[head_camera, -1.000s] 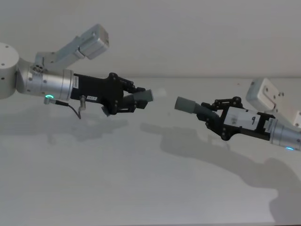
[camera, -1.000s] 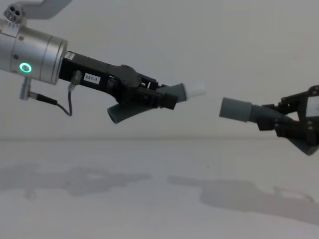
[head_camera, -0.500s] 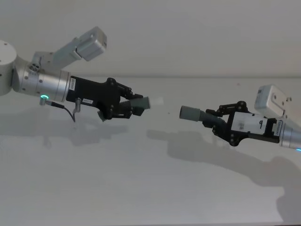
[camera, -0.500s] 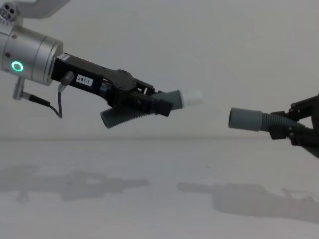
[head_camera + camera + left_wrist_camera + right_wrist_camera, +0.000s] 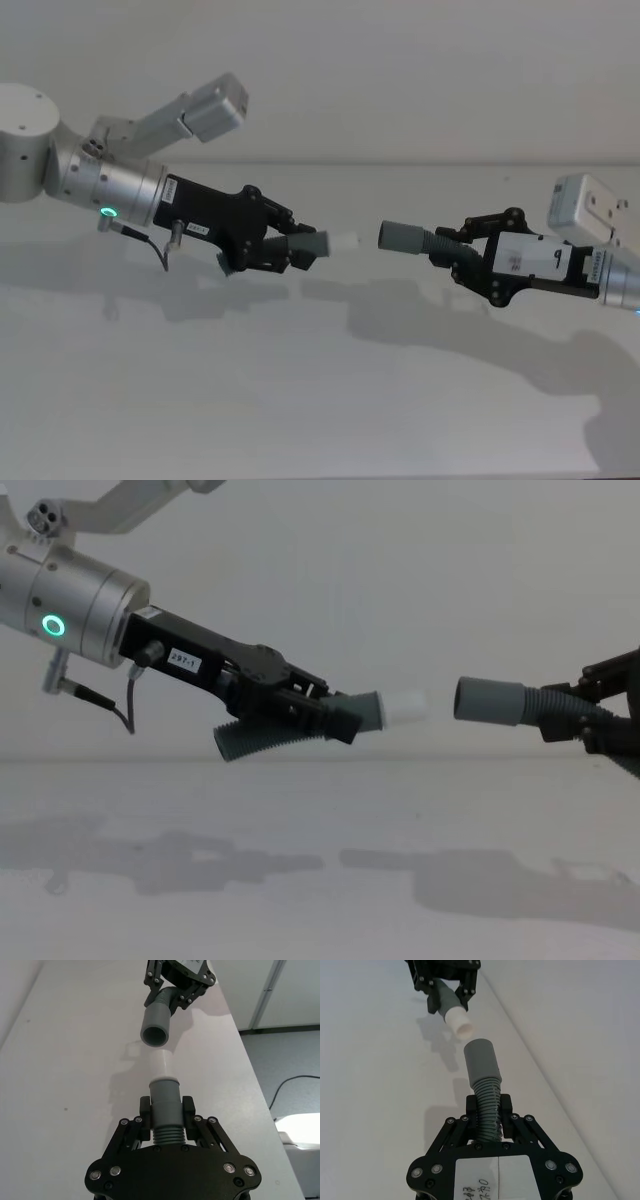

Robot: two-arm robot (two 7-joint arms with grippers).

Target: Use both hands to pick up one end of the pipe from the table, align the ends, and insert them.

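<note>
The left gripper point(image 5: 300, 250) is closed on one piece of the pipe point(image 5: 300, 245), and its fingers point(image 5: 187, 1110) press on both sides of the smooth grey collar just ahead of the ribbed part. The narrow white tip point(image 5: 345, 240) sticks out in front of this gripper and points to the other arm. The back end of this piece point(image 5: 245, 742) curves down under the gripper.

The right gripper point(image 5: 455, 255) is closed on the second piece point(image 5: 425, 242); it holds the ribbed part point(image 5: 487, 1105). The wide grey sleeve mouth point(image 5: 398, 236) reaches out in front of it, toward the white tip.

Both pieces are in the air above the table point(image 5: 300, 400); only their shadows lie on it. The two ends face each other, with a small gap between them. In the chest view they are at almost the same height. In the left wrist view the open sleeve mouth point(image 5: 155, 1035) is just beyond the white tip point(image 5: 162, 1065) and nearly in line with it.
</note>
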